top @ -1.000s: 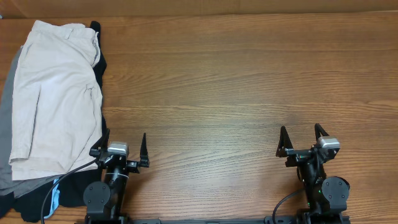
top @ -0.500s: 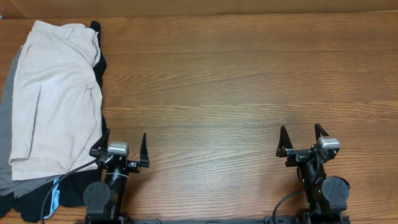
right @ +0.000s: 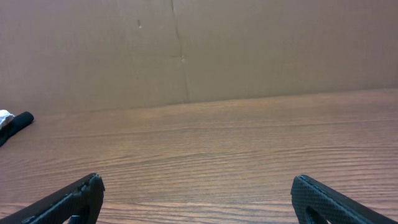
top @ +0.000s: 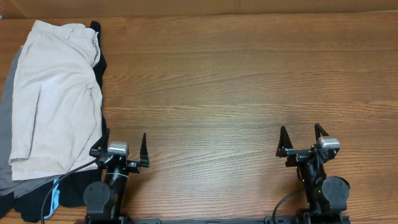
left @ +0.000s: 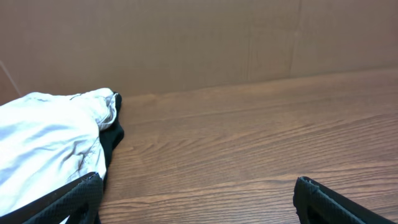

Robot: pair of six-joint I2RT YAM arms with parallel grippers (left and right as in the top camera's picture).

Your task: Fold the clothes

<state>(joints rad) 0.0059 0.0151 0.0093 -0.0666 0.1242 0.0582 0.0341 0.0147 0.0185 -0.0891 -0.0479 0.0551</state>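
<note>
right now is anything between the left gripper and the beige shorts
Nothing visible does. The beige shorts lie uncovered, with nothing on top, just to the left of the open left gripper.

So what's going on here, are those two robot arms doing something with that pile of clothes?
Nothing is being handled right now. The left gripper and the right gripper both sit open and empty at the near edge of the wooden table. The beige shorts lie on top of a grey garment and a black garment on the table's left side. Neither gripper touches them.
</note>
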